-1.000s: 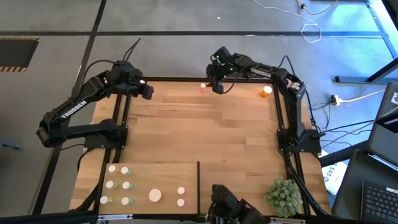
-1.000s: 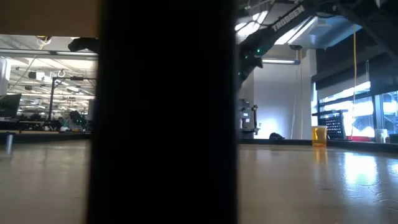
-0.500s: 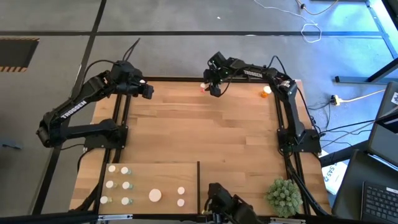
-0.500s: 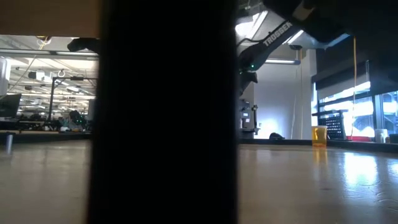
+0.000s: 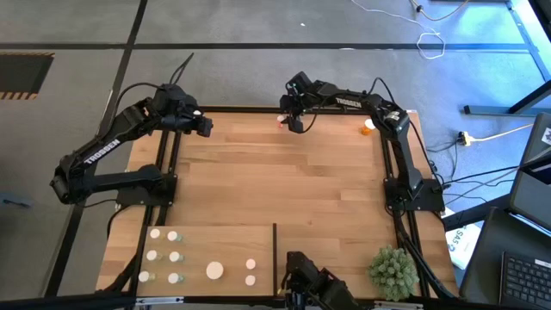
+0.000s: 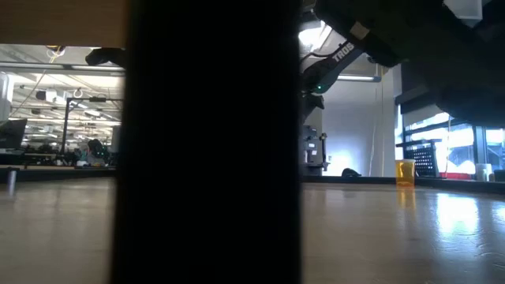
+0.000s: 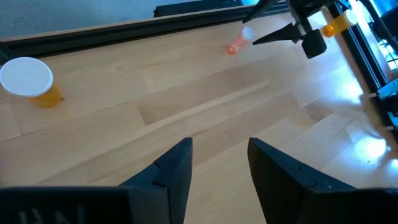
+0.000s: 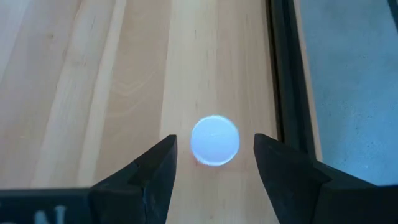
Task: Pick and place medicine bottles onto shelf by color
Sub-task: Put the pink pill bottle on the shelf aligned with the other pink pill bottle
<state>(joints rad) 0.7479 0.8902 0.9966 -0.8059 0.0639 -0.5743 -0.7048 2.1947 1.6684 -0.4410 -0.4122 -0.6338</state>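
A small pinkish-orange medicine bottle point(image 5: 281, 120) with a white cap point(image 8: 214, 140) stands at the table's far edge. My right gripper point(image 5: 290, 123) is low over it and open. Its fingers point(image 8: 163, 163) stand on either side of the cap without touching it. A wider orange bottle point(image 7: 28, 81) stands ahead of my left gripper point(image 7: 217, 158), which hovers open at the far left corner with nothing between its fingers. Another orange bottle point(image 5: 370, 126) stands at the far right. The shelf point(image 5: 224, 241) lies at the near left and carries several white-capped bottles point(image 5: 175, 257).
The shelf's thin dark divider point(image 5: 275, 254) stands upright at its right edge and blocks the middle of the low view point(image 6: 209, 142). A spiky green plant ball point(image 5: 394, 271) sits at the near right corner. A black frame rail point(image 8: 283, 74) runs along the far edge beside the small bottle.
My right gripper has come down toward the table and a little toward its left edge. It now stands around the small bottle at the far edge, and its finger gap is unchanged. The bottle has stayed put.
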